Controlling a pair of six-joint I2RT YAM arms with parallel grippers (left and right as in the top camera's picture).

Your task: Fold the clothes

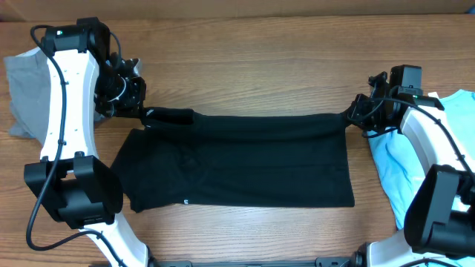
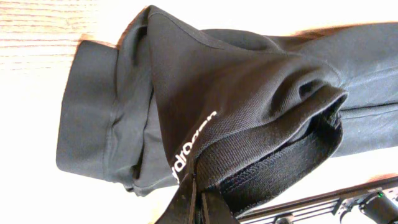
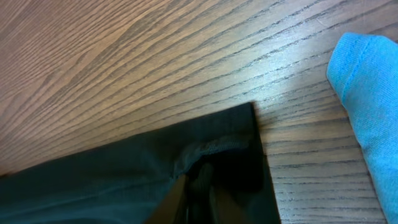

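overhead, left hand (image 1: pixel 146 113) and right hand (image 1: pixel 349 116) each clamp the soft black t-shirt (image 1: pixel 245 159), folded rectangular.

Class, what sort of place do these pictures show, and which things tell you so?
Probably a robotics lab bench set up for laundry folding. The left gripper and right gripper hold a black T-shirt stretched over a wooden table, with a grey garment and a light-blue tee waiting at the sides.
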